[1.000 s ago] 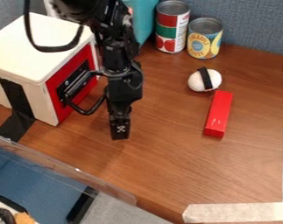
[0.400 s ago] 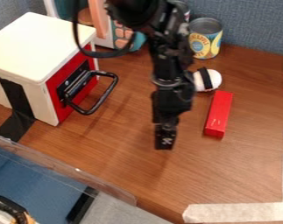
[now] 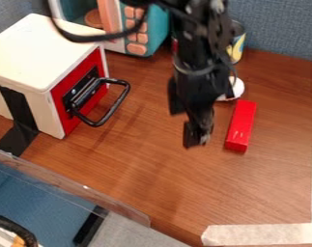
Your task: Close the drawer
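The black gripper [image 3: 197, 136] hangs over the wooden table, right of the drawer and apart from it, just left of the red block. At the left stands a white box [image 3: 38, 50] with a red drawer front [image 3: 67, 120] facing right. That front looks flush with the box, and no gap shows around it. A black loop handle [image 3: 124, 91] sticks out from it toward the gripper without touching it.
Beside the gripper lies a red block [image 3: 241, 125]. Behind the arm are a white ball with a black band [image 3: 238, 88] and a can [image 3: 237, 46]. A teal toy microwave [image 3: 157, 24] stands at the back; a clear plastic edge [image 3: 74, 183] crosses the lower left.
The gripper has moved right, away from beside the drawer handle, and most recently turned and shifted slightly up in the view. The drawer and its handle look the same.
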Robot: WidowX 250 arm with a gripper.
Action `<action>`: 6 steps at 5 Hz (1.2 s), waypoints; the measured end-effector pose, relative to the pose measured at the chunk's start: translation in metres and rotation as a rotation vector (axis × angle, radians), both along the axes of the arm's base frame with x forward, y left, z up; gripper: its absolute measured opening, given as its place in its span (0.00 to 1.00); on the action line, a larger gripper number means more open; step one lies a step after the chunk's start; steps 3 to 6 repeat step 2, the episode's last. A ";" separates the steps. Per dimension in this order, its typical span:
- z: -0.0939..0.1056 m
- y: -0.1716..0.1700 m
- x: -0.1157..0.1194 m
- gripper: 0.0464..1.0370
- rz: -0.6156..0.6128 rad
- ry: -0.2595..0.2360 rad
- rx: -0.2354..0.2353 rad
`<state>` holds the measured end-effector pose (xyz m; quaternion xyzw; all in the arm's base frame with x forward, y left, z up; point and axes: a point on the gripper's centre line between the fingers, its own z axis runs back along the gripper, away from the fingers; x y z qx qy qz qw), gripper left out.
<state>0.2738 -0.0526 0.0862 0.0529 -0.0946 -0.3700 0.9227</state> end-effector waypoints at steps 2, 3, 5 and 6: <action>0.054 0.028 -0.018 0.96 0.285 -0.101 -0.150; 0.054 0.028 -0.018 0.96 0.285 -0.101 -0.150; 0.054 0.028 -0.018 0.96 0.285 -0.101 -0.150; 0.054 0.028 -0.018 0.96 0.285 -0.101 -0.150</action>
